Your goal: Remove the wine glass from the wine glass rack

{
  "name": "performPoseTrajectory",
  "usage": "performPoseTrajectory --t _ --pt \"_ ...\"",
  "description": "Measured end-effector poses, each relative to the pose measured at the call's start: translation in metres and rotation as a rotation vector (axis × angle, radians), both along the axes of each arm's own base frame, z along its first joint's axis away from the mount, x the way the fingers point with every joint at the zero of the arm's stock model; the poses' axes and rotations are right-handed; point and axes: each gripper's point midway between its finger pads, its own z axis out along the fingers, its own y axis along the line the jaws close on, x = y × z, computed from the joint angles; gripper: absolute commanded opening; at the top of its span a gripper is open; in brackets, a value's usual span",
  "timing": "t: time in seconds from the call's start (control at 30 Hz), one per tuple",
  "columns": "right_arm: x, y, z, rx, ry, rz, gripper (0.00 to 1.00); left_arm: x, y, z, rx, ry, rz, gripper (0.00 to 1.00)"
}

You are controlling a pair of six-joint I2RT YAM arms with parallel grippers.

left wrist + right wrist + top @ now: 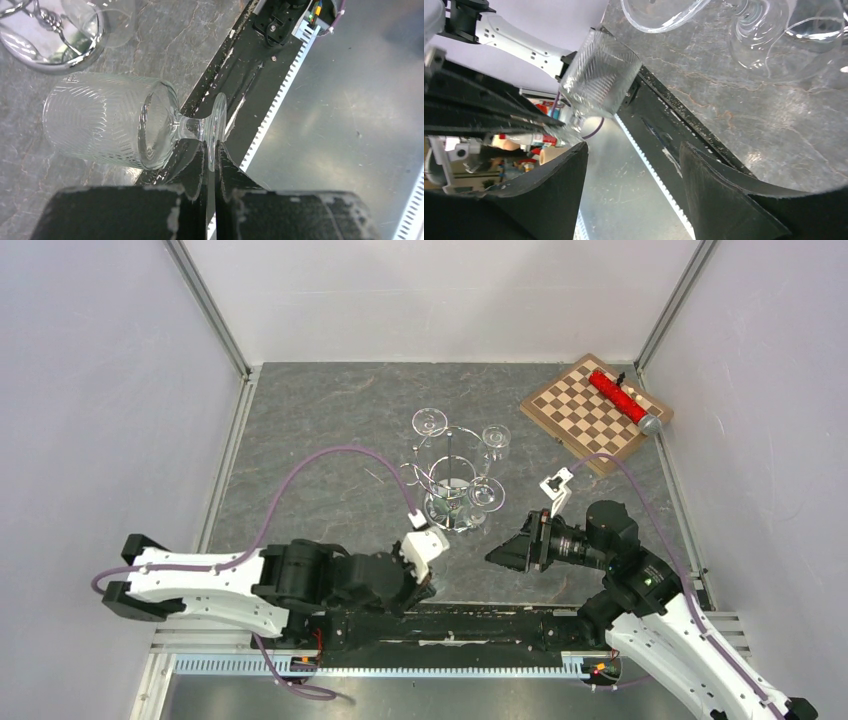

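Note:
My left gripper [212, 147] is shut on the foot rim of a ribbed clear wine glass [100, 122], which it holds on its side above the table's near edge, close to the black base rail. The glass also shows in the right wrist view [599, 80]. In the top view the left gripper [424, 583] sits just in front of the chrome wine glass rack [455, 475], whose mirrored base [50, 45] is directly under it. Other glasses [429, 422] still hang on the rack. My right gripper [497, 555] is open and empty, right of the rack and pointing left.
A chessboard [590, 420] with a red cylinder [618, 397] on it lies at the back right. The black rail [470, 625] and a toothed metal strip run along the near edge. Hanging glasses [774, 35] are close behind and to the left of my right gripper.

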Motion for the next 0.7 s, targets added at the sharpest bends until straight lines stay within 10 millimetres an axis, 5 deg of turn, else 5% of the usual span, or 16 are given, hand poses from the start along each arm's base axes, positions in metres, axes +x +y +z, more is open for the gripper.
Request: performPoseTrajectory --t 0.33,0.7 --pt "-0.01 0.01 0.011 0.075 0.114 0.045 0.67 -0.03 -0.033 -0.004 0.075 -0.217 -0.074 0.02" --pt "-0.022 0.019 0.027 0.105 0.176 0.11 0.66 -0.026 -0.036 0.012 0.063 -0.383 -0.012 0.02"
